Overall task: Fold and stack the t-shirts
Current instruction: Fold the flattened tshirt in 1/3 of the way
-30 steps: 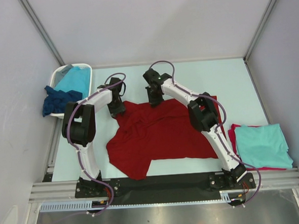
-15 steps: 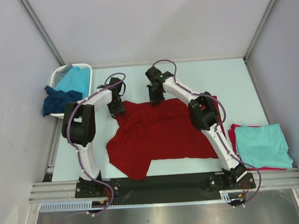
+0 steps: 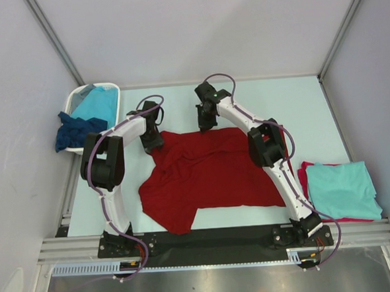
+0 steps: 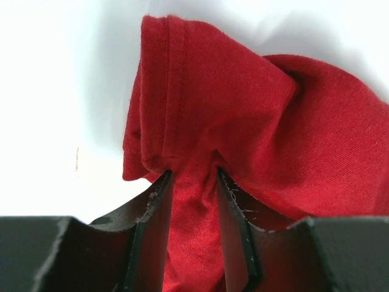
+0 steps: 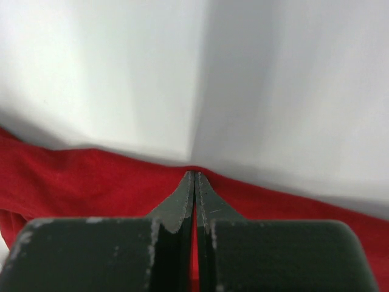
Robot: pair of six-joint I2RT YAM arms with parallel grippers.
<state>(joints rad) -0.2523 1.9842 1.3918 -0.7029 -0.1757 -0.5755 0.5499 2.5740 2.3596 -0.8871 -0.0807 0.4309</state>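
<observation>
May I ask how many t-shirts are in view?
5. The dark red shirt lies mid-table; a turquoise shirt in the basket; a navy shirt over its rim; a folded turquoise shirt on a red shirt at right. More may be hidden.

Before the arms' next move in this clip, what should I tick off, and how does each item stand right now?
1. Left gripper clamped on dark red t-shirt: ok, cloth bunched in its grip.
2. Right gripper pinching the shirt's far hem: cannot tell; jaws shut right at it.
3. Shirt spread flat: not ok, wrinkled.
4. Both grippers at the far edge: ok.
5. Folded stack out of the way: ok, right of the right arm.
</observation>
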